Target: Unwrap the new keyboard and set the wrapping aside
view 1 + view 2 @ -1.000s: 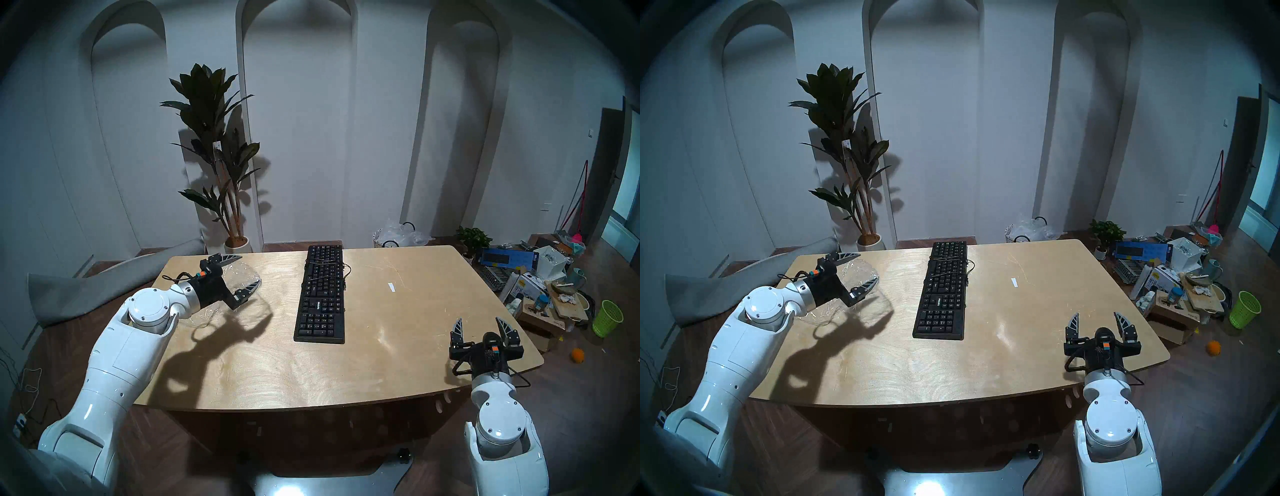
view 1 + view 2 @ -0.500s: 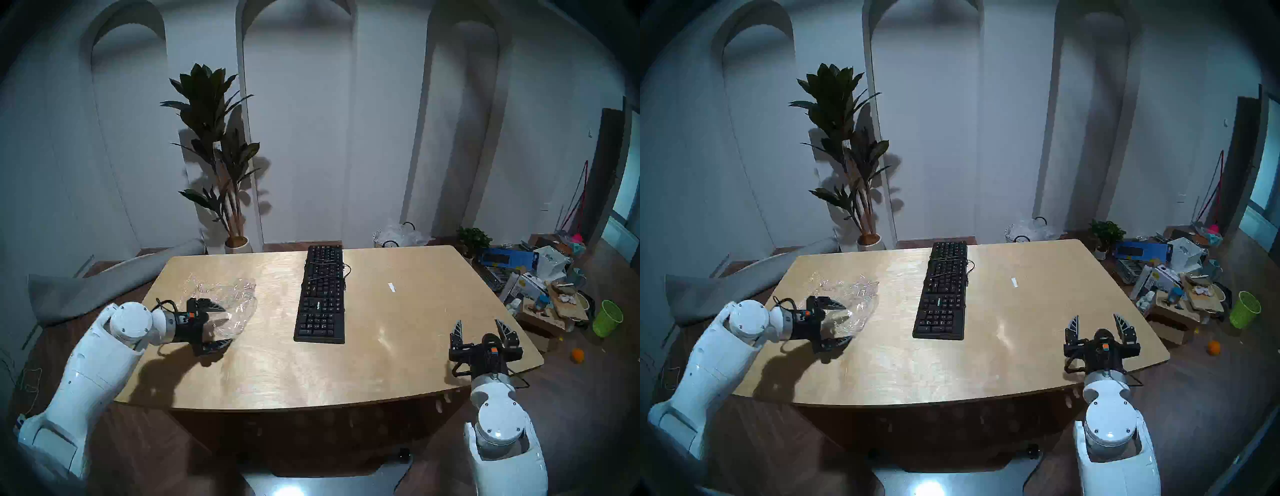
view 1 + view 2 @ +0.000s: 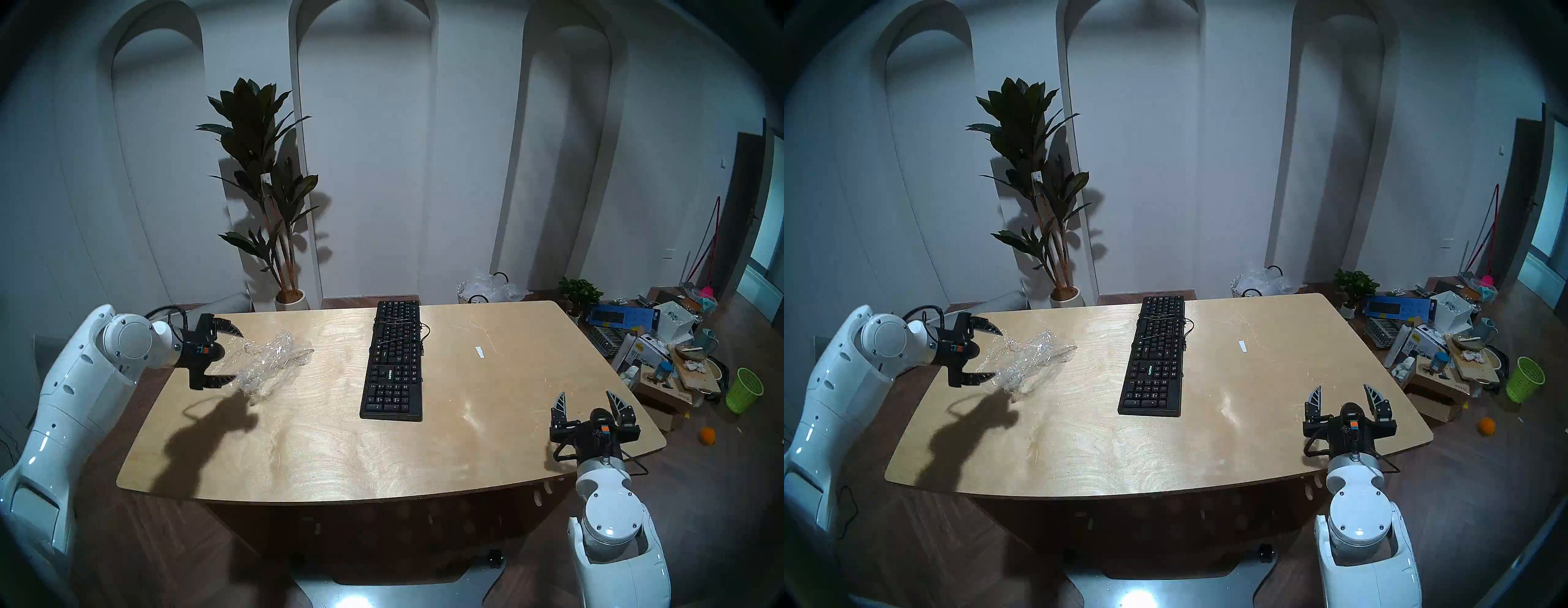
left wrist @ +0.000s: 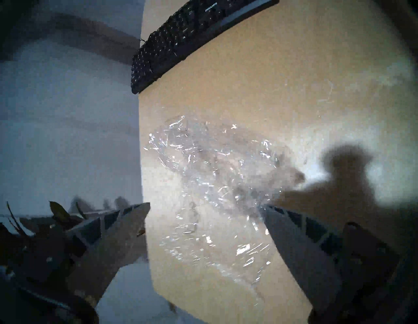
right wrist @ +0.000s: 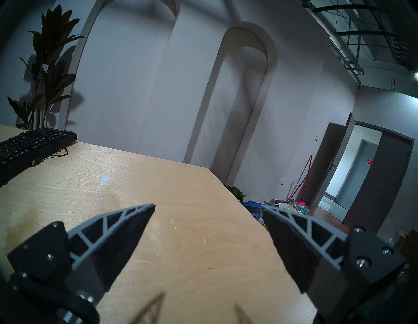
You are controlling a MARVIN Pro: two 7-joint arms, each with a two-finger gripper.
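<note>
The black keyboard [image 3: 392, 361] [image 3: 1153, 361] lies bare, lengthwise down the middle of the wooden table [image 3: 339, 458], its thin cable looped over the far keys. The clear, crumpled wrapping [image 3: 271, 361] [image 3: 1032, 361] sits on the table's left part. My left gripper [image 3: 238, 356] [image 3: 998, 354] hovers at the left edge, open. In the left wrist view the wrapping [image 4: 214, 181] spreads just ahead of and between the fingers of the gripper [image 4: 204, 205], with the keyboard [image 4: 181, 38] beyond. My right gripper [image 3: 586, 394] [image 5: 208, 206] stands open and empty over the front right corner.
A small white strip [image 3: 480, 352] lies right of the keyboard. Behind the table stand a tall plant [image 3: 263, 191] and a whitish bag with black handles [image 3: 488, 288]. Boxes, a blue keyboard box [image 3: 621, 316] and a green basket [image 3: 743, 389] clutter the floor at right.
My left arm drew back from above the wrapping, dipped toward the front, then swung out to the table's left edge. The wrapping bunched up and shifted left. The right arm stayed still.
</note>
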